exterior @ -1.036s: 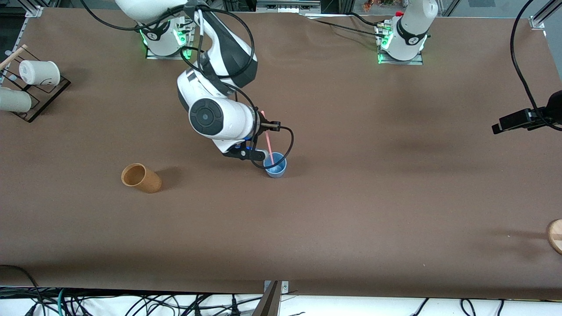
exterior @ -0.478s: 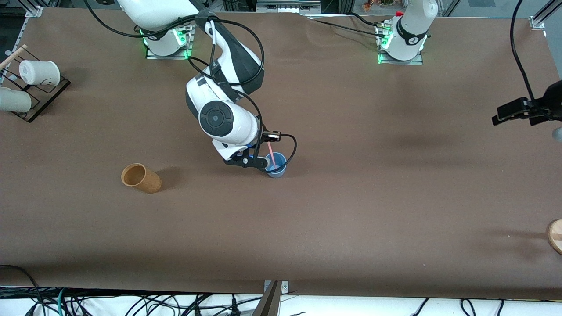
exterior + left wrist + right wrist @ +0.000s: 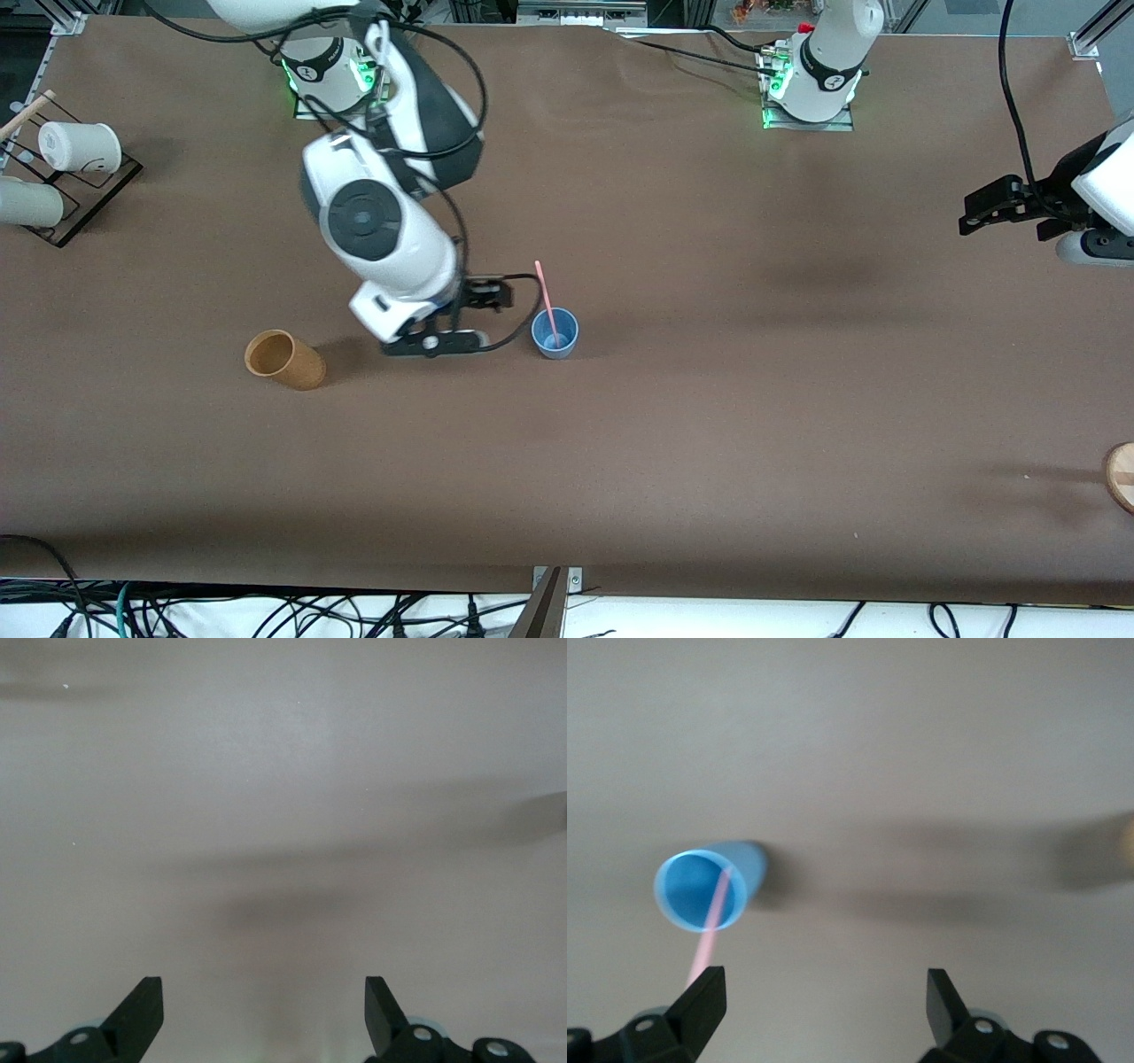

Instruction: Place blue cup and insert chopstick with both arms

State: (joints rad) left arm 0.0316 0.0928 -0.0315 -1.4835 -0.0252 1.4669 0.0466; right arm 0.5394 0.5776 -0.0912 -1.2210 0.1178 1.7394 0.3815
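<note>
Just beside right pincer [image 3: 434, 341]: chopstick [image 3: 547, 301] in blue cup [image 3: 555, 334]

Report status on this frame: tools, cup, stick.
Right tool open, empty, over table between orange-tan cup and small blue tapered cup. Left tool open, empty, waiting at its table end. Thin pink chopstick leaning inside blue cup. Nothing in the way.

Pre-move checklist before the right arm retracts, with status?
1. Small plain blue tapered cup upright on the brown table: ok.
2. Thin pink chopstick in the cup, leaning on its rim: ok.
3. Right claw open, empty, beside the cup toward the orange-tan cup: ok.
4. Right claw apart from chopstick and cup: ok.
5. Left claw open, empty, waiting over bare table at the left arm's end: ok.
</note>
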